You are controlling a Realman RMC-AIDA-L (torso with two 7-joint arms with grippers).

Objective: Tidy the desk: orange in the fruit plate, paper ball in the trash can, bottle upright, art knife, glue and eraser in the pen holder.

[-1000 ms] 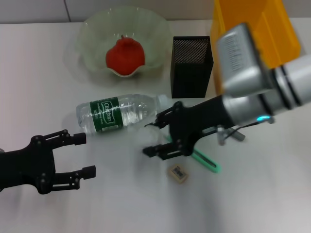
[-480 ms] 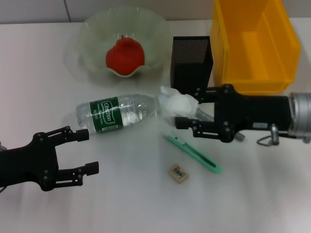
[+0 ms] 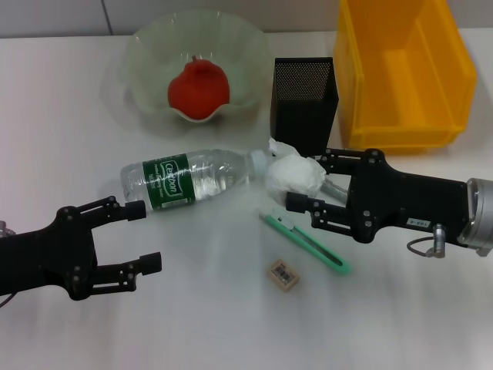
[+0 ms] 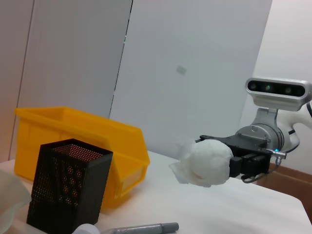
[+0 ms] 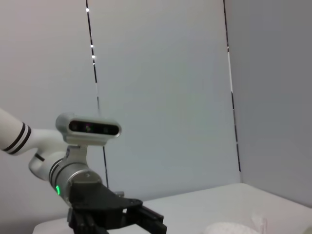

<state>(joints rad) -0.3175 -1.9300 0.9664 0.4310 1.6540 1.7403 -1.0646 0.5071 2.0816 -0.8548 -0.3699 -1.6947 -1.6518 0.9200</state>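
We hold the paper ball point(image 3: 295, 176) clamped in our right gripper point(image 3: 306, 185), lifted just in front of the pen holder point(image 3: 303, 104) — the yellow trash bin point(image 3: 404, 77) lies to the far right of it, so this arm is nearer. Half a second ago the ball sat slightly further left. Our left gripper point(image 3: 135, 237) waits spread apart, near left.

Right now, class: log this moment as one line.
right gripper: holds paper ball, lifted | left gripper: open, idle | bottle: lying | orange: in fruit plate
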